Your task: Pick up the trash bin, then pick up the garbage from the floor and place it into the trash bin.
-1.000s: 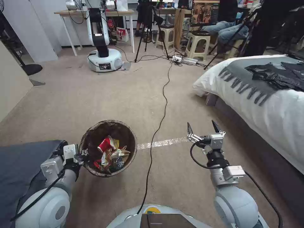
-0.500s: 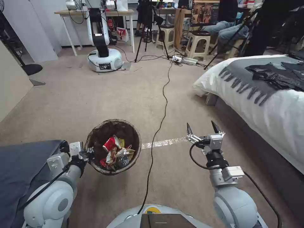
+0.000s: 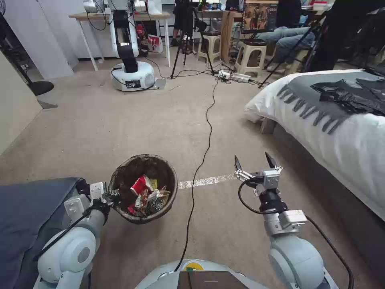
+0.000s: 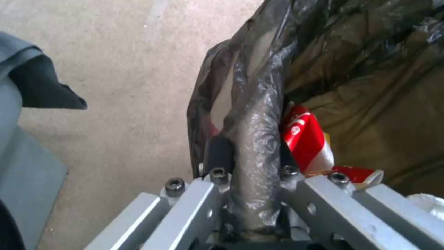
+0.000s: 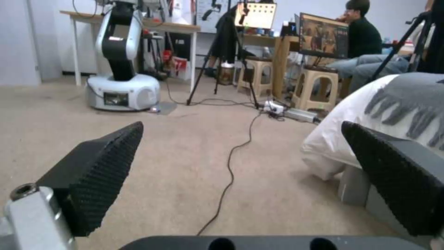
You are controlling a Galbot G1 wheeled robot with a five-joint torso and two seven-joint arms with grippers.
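Carpet hidden beneath trash bin; L jaws probably clamped.

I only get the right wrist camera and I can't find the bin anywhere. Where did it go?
Observer: The bin is across the black cable from your open right gripper. The left gripper holds it by the rim.
Operator: Is there rubbish in it?
Observer: Yes. A red-and-white cup and crumpled wrappers lie inside.
Operator: How is it gripped?
Observer: The left wrist view shows the gripper shut on the bag-covered rim, with one finger inside the bin and one outside.
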